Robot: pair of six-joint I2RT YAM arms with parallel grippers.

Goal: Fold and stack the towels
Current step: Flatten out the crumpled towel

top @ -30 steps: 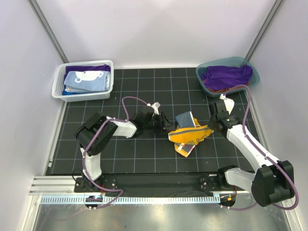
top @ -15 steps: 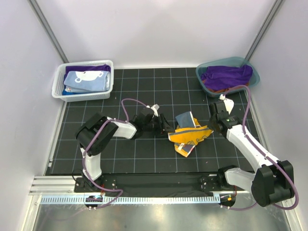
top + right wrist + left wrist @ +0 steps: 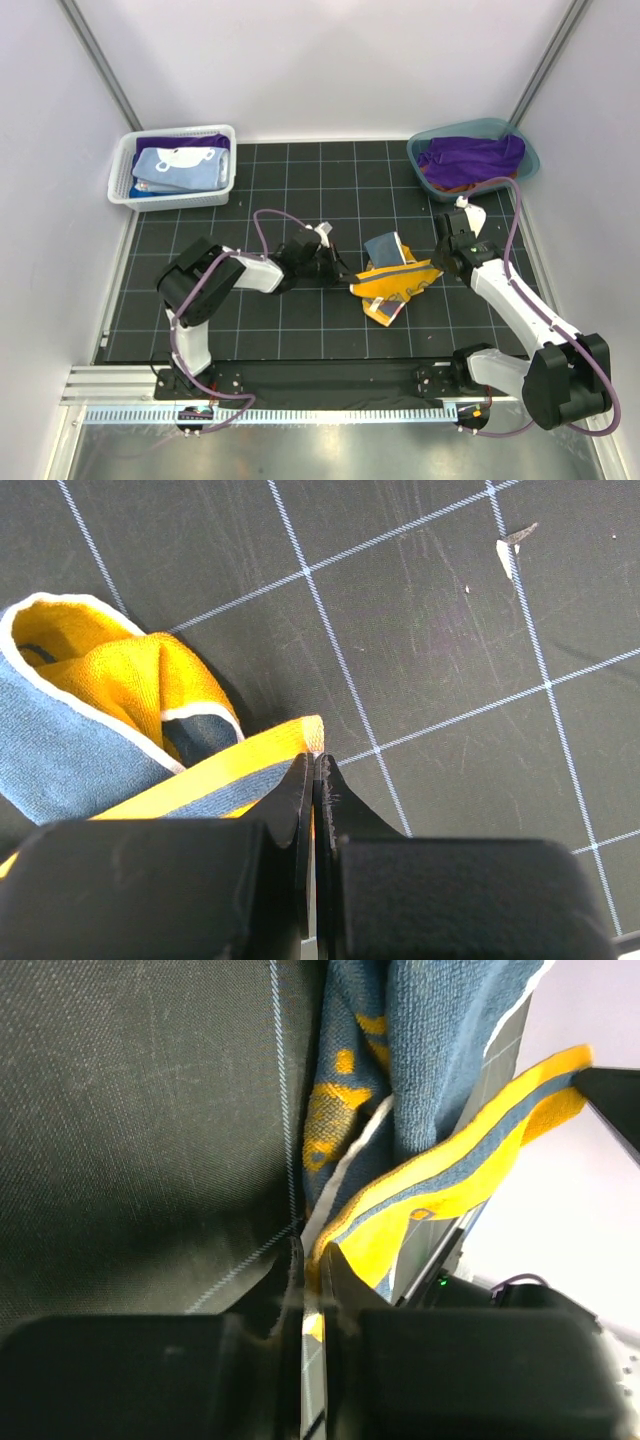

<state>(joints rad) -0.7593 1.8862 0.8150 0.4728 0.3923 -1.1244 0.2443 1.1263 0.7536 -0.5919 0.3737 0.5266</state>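
Black grid mat (image 3: 300, 320) under white walls, and right of centre lies the crumpled yellow-orange towel (image 3: 395, 280), navy side showing in folds. The left gripper (image 3: 309, 1265) is down low at its left edge, jaws narrowed to a slit with the yellow hem pinched between them. Across from it, the right gripper (image 3: 312, 770) is clamped tight on the right corner. Further out, a light blue towel (image 3: 180, 165) sits in the white mesh basket (image 3: 118, 190) far left, and a purple towel (image 3: 470, 158) spills in the teal tub (image 3: 415, 155) far right
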